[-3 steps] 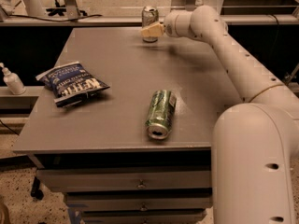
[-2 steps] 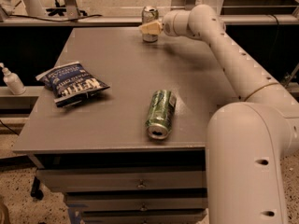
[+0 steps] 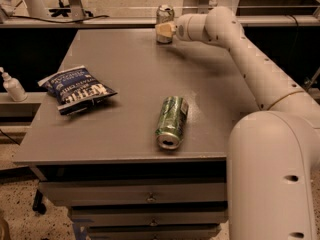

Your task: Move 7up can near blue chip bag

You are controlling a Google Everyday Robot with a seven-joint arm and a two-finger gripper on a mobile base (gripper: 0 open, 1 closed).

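Observation:
The 7up can (image 3: 164, 15), pale silver with a silver top, stands upright at the table's far edge. My gripper (image 3: 164, 32) reaches across the table from the right and sits at the can's lower half, covering it. The blue chip bag (image 3: 75, 88), dark navy with white lettering, lies flat on the table's left side, well to the near left of the can and the gripper.
A darker green patterned can (image 3: 171, 121) lies on its side near the table's (image 3: 130, 64) front edge, its open end facing me. My arm (image 3: 250, 64) spans the table's right side. A white bottle (image 3: 12, 86) stands on a shelf to the left.
The gripper stays at the 7up can at the far edge, with only a slight shift of the arm. The chip bag and green can have not moved.

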